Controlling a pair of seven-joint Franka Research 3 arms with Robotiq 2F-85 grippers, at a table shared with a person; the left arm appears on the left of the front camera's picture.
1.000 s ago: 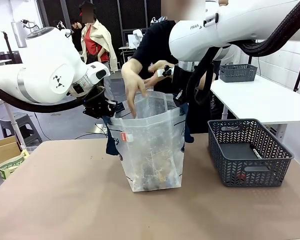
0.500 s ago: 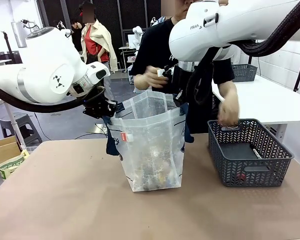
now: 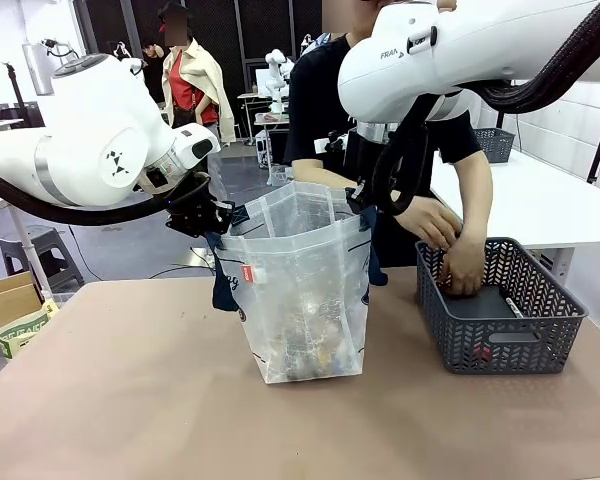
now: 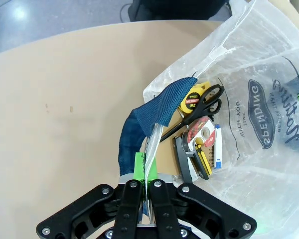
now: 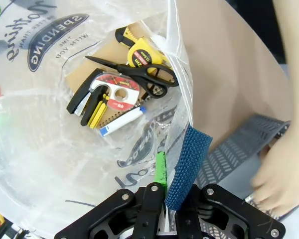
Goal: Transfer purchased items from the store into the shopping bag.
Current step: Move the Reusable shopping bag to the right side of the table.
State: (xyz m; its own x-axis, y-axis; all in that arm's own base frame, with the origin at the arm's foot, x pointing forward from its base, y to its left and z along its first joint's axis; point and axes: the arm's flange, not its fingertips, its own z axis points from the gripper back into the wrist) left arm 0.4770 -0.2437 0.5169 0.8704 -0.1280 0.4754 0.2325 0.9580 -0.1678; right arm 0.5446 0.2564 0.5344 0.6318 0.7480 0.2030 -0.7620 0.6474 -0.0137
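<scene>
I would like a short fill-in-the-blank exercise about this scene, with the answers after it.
The left gripper and the right gripper are both ____ on the translucent whitish plastic shopping bag with navy handles.
The person's hands reach into the dark grey mesh ____.
Inside the bag, black scissors lie against a ____ tape measure.
Missing words: shut; basket; yellow.

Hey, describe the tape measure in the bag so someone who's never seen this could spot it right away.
On the brown table stands a translucent shopping bag with navy handles. Look down to its bottom: the tape measure lies against the handles of the black scissors. It is the only chunky yellow case, with a black label, unlike the red tape roll.
</scene>
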